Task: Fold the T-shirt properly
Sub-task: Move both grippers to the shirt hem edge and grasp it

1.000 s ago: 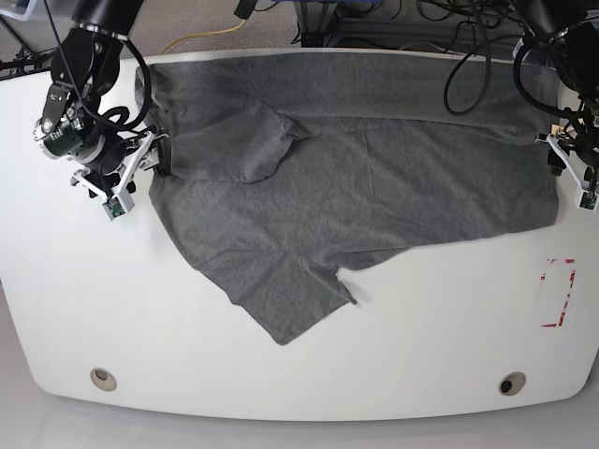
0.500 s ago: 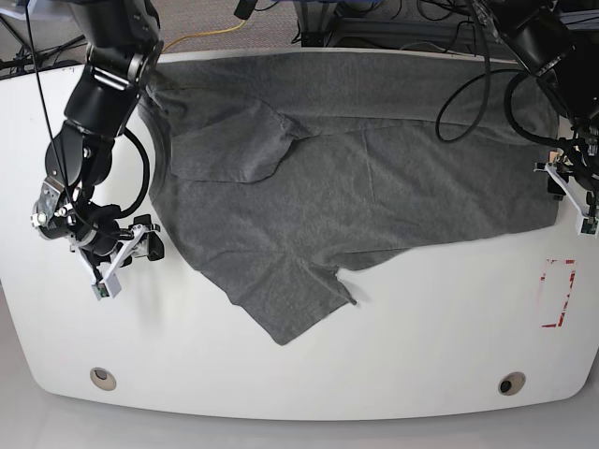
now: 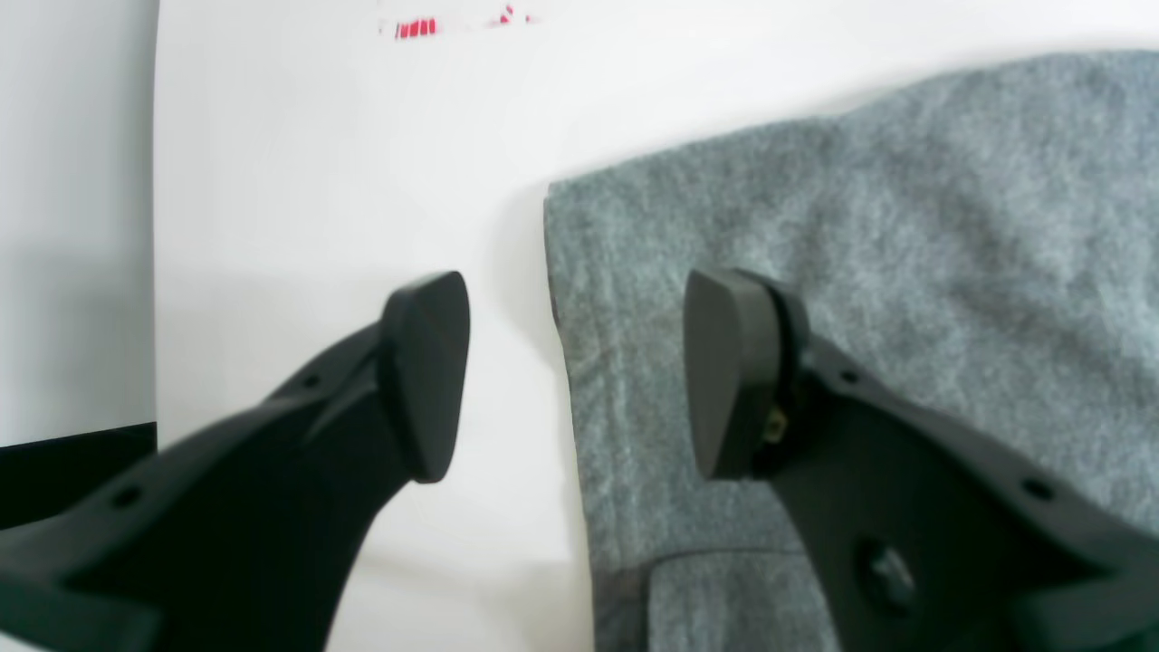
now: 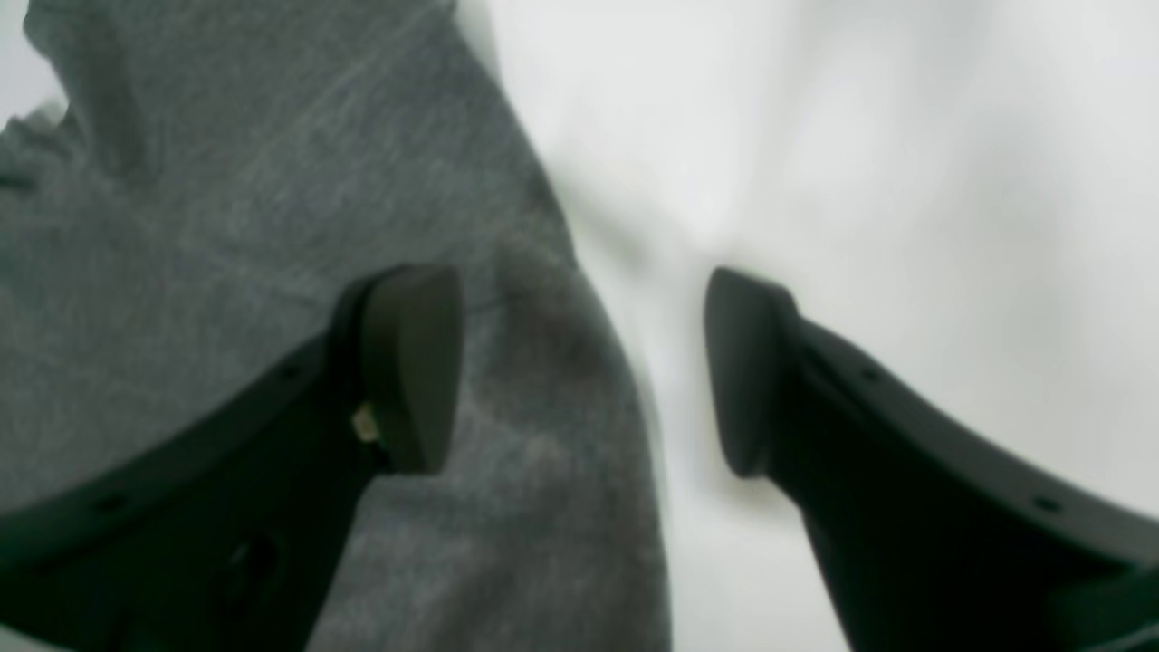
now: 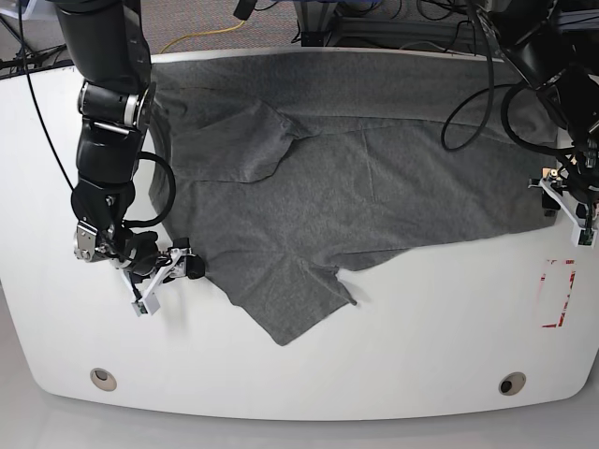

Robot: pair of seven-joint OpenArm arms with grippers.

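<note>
**Mia:** Where is the T-shirt point(image 5: 374, 178)?

**Ben:** It lies spread over the top half of the white tabletop point(image 5: 421, 337) in the base view. One sleeve is folded in at the upper left, and the other sleeve points down toward the middle of the frame.

**Mia:** How will it handle?

**Ben:** It looks soft, light and floppy. It would likely sag and bunch up, so the edges and corners seem the best places to pinch.

**Mia:** What are the claws doing?

**Ben:** The left claw point(image 3: 579, 371) is spread, holding nothing, over the shirt's edge at the right of the base view. The right claw point(image 4: 584, 362) is spread too, empty, over the edge at the lower left.

**Mia:** What do the wrist views add?

**Ben:** They show one finger over cloth and one over bare tabletop. The base view shows the whole shirt and a red mark point(image 5: 559, 293) at the right.
</note>
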